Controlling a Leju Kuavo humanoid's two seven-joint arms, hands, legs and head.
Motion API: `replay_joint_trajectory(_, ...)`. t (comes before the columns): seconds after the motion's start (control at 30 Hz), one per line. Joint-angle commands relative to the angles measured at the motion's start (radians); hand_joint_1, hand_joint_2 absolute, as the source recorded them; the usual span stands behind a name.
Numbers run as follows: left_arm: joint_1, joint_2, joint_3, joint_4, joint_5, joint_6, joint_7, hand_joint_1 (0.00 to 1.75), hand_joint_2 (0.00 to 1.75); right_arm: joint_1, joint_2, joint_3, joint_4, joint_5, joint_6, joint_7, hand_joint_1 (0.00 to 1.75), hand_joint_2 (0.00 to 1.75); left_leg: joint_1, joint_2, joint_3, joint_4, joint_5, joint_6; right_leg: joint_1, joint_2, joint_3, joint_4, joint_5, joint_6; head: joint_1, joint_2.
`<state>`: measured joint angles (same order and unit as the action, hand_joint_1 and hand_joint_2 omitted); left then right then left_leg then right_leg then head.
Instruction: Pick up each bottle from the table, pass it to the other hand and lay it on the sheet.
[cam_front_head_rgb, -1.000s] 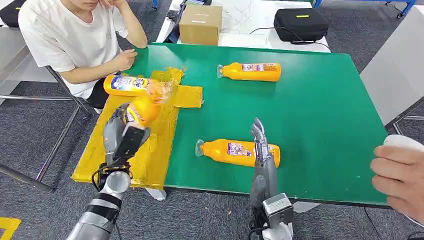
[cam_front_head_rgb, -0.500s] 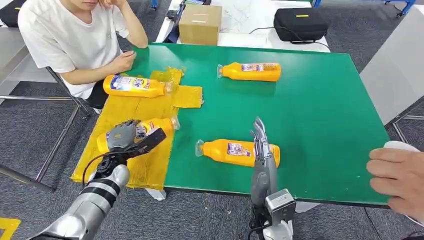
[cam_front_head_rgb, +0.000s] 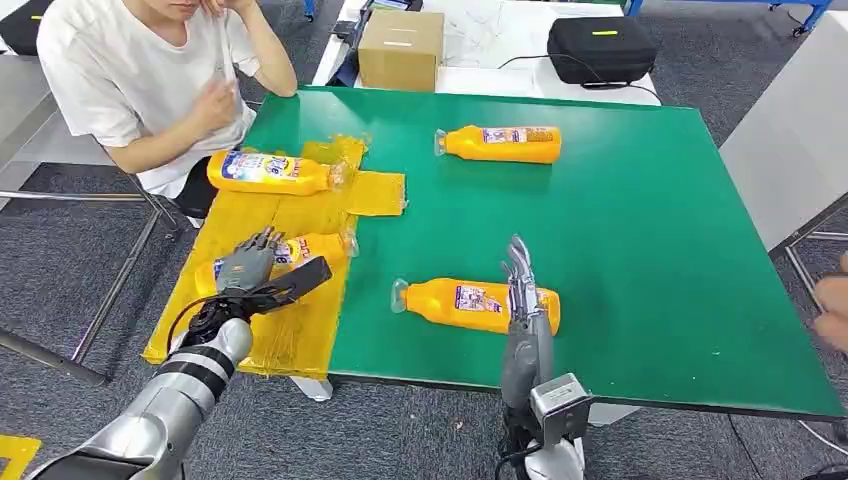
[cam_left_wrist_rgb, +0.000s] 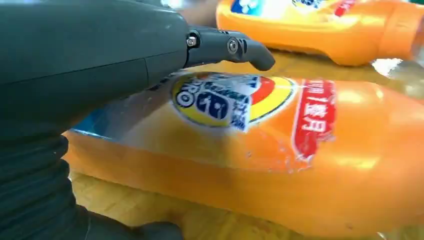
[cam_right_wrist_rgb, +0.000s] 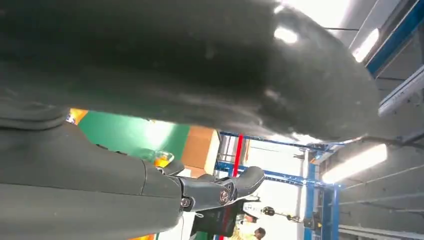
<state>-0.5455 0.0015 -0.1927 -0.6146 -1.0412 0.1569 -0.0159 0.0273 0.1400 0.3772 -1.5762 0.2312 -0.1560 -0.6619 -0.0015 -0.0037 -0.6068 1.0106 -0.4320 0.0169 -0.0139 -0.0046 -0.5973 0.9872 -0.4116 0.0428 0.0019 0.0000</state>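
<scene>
Orange plastic bottle (cam_front_head_rgb: 290, 255) lies on the sheet (cam_front_head_rgb: 300, 330); left hand (cam_front_head_rgb: 255, 268) rests over it, fingers (cam_left_wrist_rgb: 235, 47) spread, grip unclear. Next bottle (cam_front_head_rgb: 475, 303) lies beside the sheet; right hand (cam_front_head_rgb: 520, 285) hovers, fingers straight, empty. Likely light, slick, rigid: grasp mid-body.

A seated person (cam_front_head_rgb: 140, 80) (white shirt), cardboard box (cam_front_head_rgb: 401, 48), black case (cam_front_head_rgb: 601, 48).

Glossy plastic bottle (cam_left_wrist_rgb: 280, 150), crinkled sheet (cam_front_head_rgb: 300, 320)
</scene>
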Motion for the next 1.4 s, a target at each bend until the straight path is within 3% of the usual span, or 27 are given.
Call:
replay_joint_trajectory(0.03, 0.046, -0.051, 0.027, -0.101, 0.228, -0.053, -0.178, 0.0, 1.75, -0.033, -0.008, -0.021, 0.085, -0.004, 0.006, -0.002, 0.0, 0.0, 0.001, 0.001, 0.004, -0.001, -0.001, -0.001, 0.001, 0.001, 0.004, -0.002, -0.001, -0.001, 0.0, 0.0)
replay_joint_trajectory(0.17, 0.081, -0.081, 0.05, -0.19, 0.335, -0.024, -0.243, 0.0, 1.75, -0.032, -0.01, -0.017, 0.089, -0.004, 0.006, -0.005, 0.0, 0.0, 0.0, -0.001, 0.002, -0.001, 0.0, 0.0, 0.0, -0.001, 0.003, -0.001, 0.0, -0.001, 0.0, 0.0)
replay_joint_trajectory(0.27, 0.139, -0.107, 0.086, -0.346, 0.541, 0.046, -0.403, 0.0, 1.75, -0.039, -0.016, 0.002, 0.103, 0.0, 0.008, -0.011, 0.0, 0.0, 0.0, 0.0, 0.001, 0.0, -0.001, 0.0, 0.0, 0.0, 0.002, -0.001, 0.0, -0.001, 0.0, 0.0)
replay_joint_trajectory(0.43, 0.196, -0.122, 0.128, -0.539, 0.715, 0.131, -0.508, 0.0, 1.75, -0.052, -0.021, 0.023, 0.13, -0.001, 0.007, -0.012, 0.0, 0.0, 0.0, 0.001, 0.002, 0.0, -0.001, -0.001, 0.001, 0.001, 0.002, -0.001, 0.0, -0.001, 0.0, 0.0)
replay_joint_trajectory(0.63, 0.216, -0.133, 0.146, -0.596, 0.798, 0.146, -0.559, 0.0, 1.75, -0.058, -0.024, 0.033, 0.136, -0.001, 0.006, -0.012, 0.0, 0.0, 0.002, 0.002, 0.004, 0.0, -0.002, -0.001, 0.002, 0.001, 0.004, -0.002, -0.001, -0.002, 0.0, 0.0)
replay_joint_trajectory(0.73, 0.261, -0.139, 0.168, -0.753, 0.936, 0.161, -0.591, 0.0, 1.75, -0.073, -0.039, 0.045, 0.159, 0.025, -0.025, -0.013, 0.0, 0.0, 0.001, 0.002, 0.0, 0.0, -0.001, 0.0, 0.001, 0.002, 0.0, -0.001, 0.0, -0.001, 0.0, 0.0)
replay_joint_trajectory(0.9, 0.287, -0.133, 0.19, -0.835, 1.004, 0.161, -0.578, 0.0, 1.75, -0.095, -0.094, 0.056, 0.218, 0.173, -0.103, 0.041, 0.0, 0.0, 0.001, 0.002, 0.002, -0.001, -0.001, -0.001, 0.001, 0.001, 0.002, -0.001, 0.0, -0.001, 0.0, 0.0)
replay_joint_trajectory(0.93, 0.308, -0.138, 0.2, -0.872, 1.045, 0.144, -0.582, 0.0, 1.75, -0.126, -0.145, 0.092, 0.286, 0.363, -0.151, 0.17, 0.0, 1.75, 0.002, 0.003, 0.003, -0.001, -0.002, -0.001, 0.002, 0.002, 0.004, -0.002, -0.001, -0.001, 0.0, 0.0)
replay_joint_trajectory(1.0, 0.358, -0.156, 0.207, -0.961, 1.098, 0.109, -0.577, 0.0, 1.75, -0.179, -0.208, 0.104, 0.426, 0.606, -0.251, 0.292, 0.0, 1.75, 0.001, 0.003, 0.003, -0.001, -0.001, -0.001, 0.001, 0.003, 0.003, -0.002, 0.0, -0.001, 0.0, 0.0)
replay_joint_trajectory(1.03, 0.4, -0.167, 0.193, -1.028, 1.113, 0.089, -0.567, 0.0, 1.75, -0.199, -0.229, 0.076, 0.496, 0.638, -0.283, 0.304, 0.0, 1.75, 0.002, 0.004, 0.005, -0.002, -0.002, -0.001, 0.002, 0.004, 0.005, -0.004, 0.001, -0.001, 0.0, 0.0)
replay_joint_trajectory(1.17, 0.506, -0.18, 0.123, -1.131, 1.115, 0.088, -0.567, 0.0, 1.75, -0.233, -0.298, 0.011, 0.578, 0.748, -0.329, 0.351, 0.0, 1.75, 0.001, 0.002, 0.006, -0.002, -0.002, 0.0, 0.001, 0.002, 0.007, -0.005, 0.0, 0.0, 0.0, 0.0)
replay_joint_trajectory(1.4, 0.502, -0.172, 0.118, -1.12, 1.118, 0.09, -0.57, 0.0, 1.75, -0.225, -0.296, 0.008, 0.551, 0.791, -0.319, 0.384, 0.0, 1.75, -0.002, 0.001, 0.003, -0.001, -0.002, -0.001, -0.001, 0.0, 0.004, -0.002, -0.001, -0.001, 0.0, 0.0)
